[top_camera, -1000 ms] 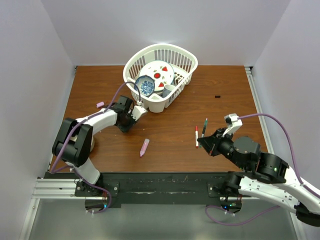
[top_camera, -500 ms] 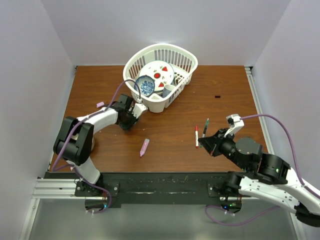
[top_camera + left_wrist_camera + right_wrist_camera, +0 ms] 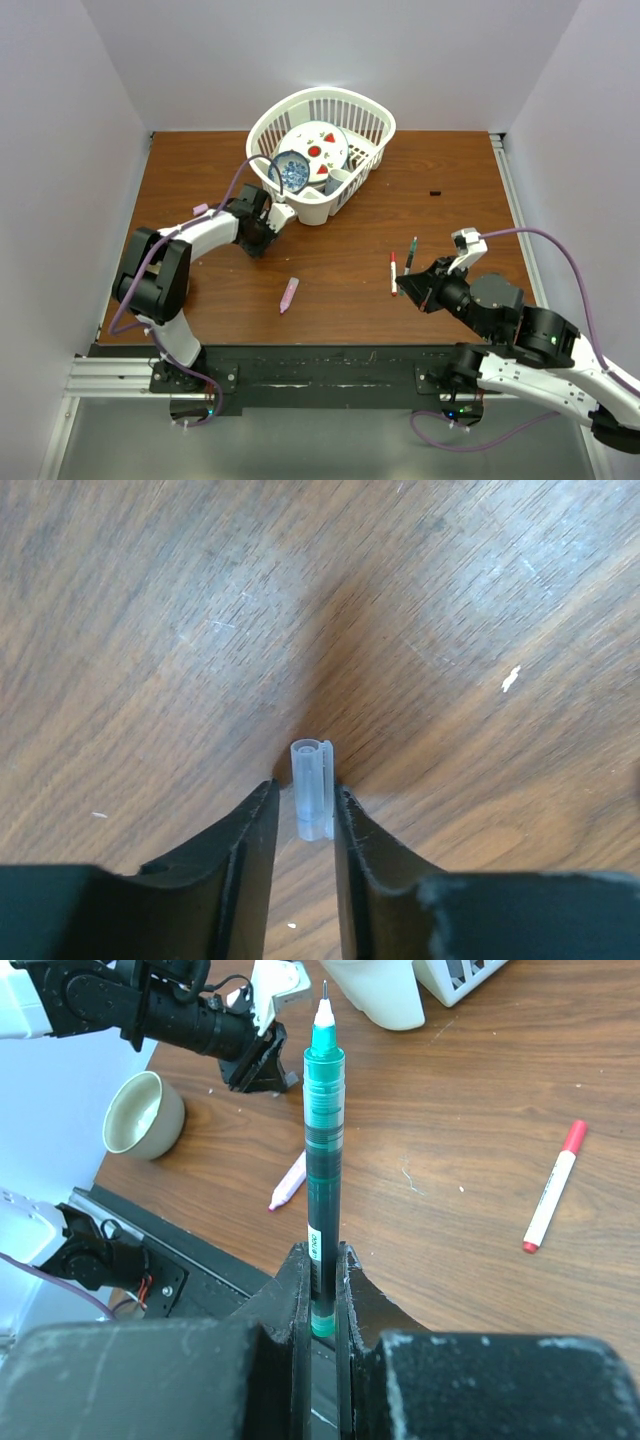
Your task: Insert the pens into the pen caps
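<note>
Some of the writing I can find is on a small white printed label low on the barrel of the teal-green translucent pen (image 3: 322, 1140), and it is too small for me to read. My right gripper (image 3: 320, 1260) has its fingers closed tight on the pen's lower end. The fine bare tip points straight out from the jaws, raised off the brown wooden table (image 3: 460, 170).

On the other arm, a pale translucent pen cap (image 3: 311, 780) with a clip sits between the fingertips of my left gripper (image 3: 305, 790), its open end facing away from the wrist. The fingers stand only narrowly apart around it. One touches the clip side, while a sliver of gap shows on the other, so I do not read this as a clamp.

Just beside the right gripper a white-barrelled pen with a red end (image 3: 393, 272) lies flat. A stubby pink marker (image 3: 289, 293) lies between the two arms, nearer the front edge. A small pink cap (image 3: 200, 209) lies beside the left forearm, and a tiny black cap (image 3: 434, 192) lies well apart on the far right.

Near the left gripper is a white slotted plastic basket (image 3: 376, 112). It holds a white plate with red shapes (image 3: 320, 145), a blue patterned bowl (image 3: 293, 172) and a white cup (image 3: 338, 181). A beige round bowl (image 3: 145, 1110) stands near the left arm's base.
</note>
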Motion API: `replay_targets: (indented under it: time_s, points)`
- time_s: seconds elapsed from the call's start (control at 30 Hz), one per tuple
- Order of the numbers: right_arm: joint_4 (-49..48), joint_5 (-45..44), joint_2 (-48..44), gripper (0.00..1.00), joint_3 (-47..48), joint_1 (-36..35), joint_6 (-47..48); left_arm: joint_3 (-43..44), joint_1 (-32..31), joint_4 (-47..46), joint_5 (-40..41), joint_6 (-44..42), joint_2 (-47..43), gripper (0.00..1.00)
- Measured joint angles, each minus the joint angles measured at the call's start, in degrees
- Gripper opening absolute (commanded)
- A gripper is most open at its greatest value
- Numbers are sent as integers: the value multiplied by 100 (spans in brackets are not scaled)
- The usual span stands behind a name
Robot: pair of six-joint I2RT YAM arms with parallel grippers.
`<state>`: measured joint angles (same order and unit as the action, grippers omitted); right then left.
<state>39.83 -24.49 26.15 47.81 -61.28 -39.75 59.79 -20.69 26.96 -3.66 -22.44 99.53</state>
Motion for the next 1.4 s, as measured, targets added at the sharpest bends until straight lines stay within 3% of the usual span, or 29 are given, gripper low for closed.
replay_targets:
  time_s: [0.2,0.4,0.73,1.0,1.17,1.4]
  points:
    - [2,2,79,0,0,0,2,-72,-9,-57,-20,144,-17,27]
    - [-2,48,85,0,0,0,-13,-302,-114,-323,44,317,-157,0]
    - [-208,323,289,0,-28,0,0,-885,-240,-437,149,890,-767,0]
    - [-640,640,540,0,-57,0,197,-1176,-260,-396,-179,1888,-2601,0]
    - [-1370,911,1029,0,-289,0,415,-1657,-361,-1792,-1185,3294,-3960,0]
    - [-2601,1561,2282,0,-494,9,695,-2653,-734,-4485,-1764,5790,-5278,0]
